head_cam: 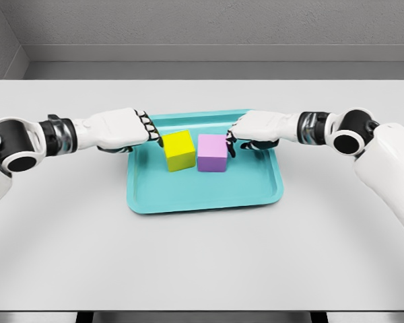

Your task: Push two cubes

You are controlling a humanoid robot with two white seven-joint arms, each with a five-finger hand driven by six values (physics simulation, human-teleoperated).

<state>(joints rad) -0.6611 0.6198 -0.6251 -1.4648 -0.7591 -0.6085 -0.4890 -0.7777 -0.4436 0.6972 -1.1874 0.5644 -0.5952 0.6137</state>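
Two cubes side by side on tray, a hand at each outer face.

Matte yellow cube (179,150) and lilac cube (212,153) nearly touching, frame centre, on glossy teal rimmed tray (188,198). Left hand (124,128) fingers curled, holding nothing, knuckles at yellow's left face; right hand (256,128) likewise at lilac's right. Both forearms level over grey table (202,262).

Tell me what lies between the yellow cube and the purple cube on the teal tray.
Head view: only a narrow strip of bare teal tray floor separates the yellow cube from the purple cube.
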